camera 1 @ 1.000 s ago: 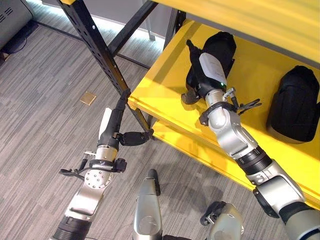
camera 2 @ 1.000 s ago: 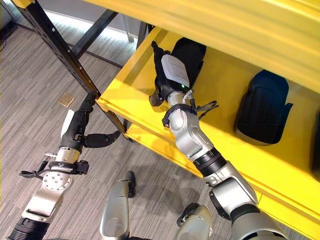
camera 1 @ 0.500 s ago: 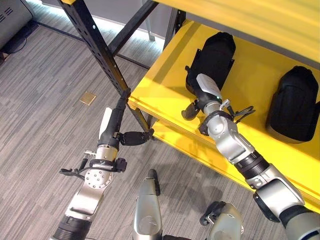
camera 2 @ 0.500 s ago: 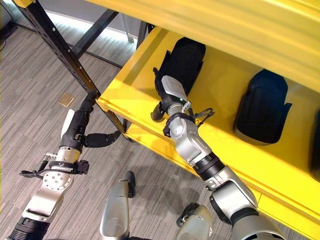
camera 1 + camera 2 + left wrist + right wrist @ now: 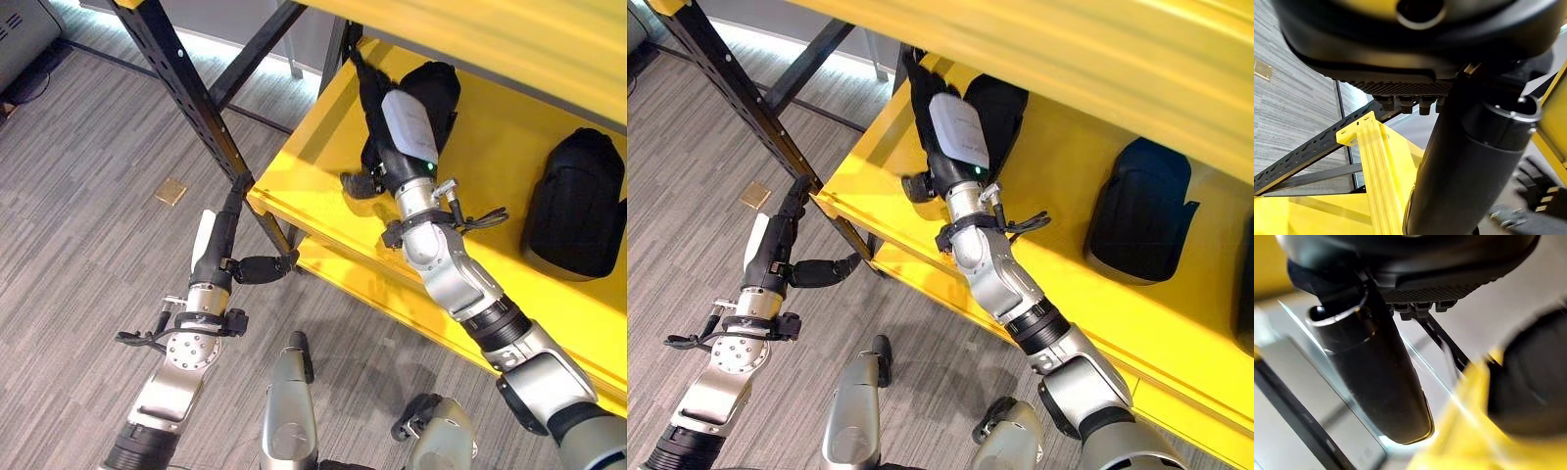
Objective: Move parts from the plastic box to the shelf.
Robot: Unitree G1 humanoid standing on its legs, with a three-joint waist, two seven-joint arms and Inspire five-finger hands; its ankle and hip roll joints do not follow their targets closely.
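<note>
The shelf (image 5: pixel 323 166) is bright yellow on black perforated posts (image 5: pixel 191 98). Three black parts (image 5: pixel 578 201) lie on it, one just beyond the dark, white-backed right hand (image 5: pixel 397 137). The floor (image 5: pixel 88 196) is grey, streaked carpet with a tan square plate (image 5: pixel 170 191).

A small brass floor plate (image 5: pixel 171 191) lay flush in the grey carpet (image 5: pixel 78 176); a grey cabinet (image 5: pixel 22 34) stood nearby.
</note>
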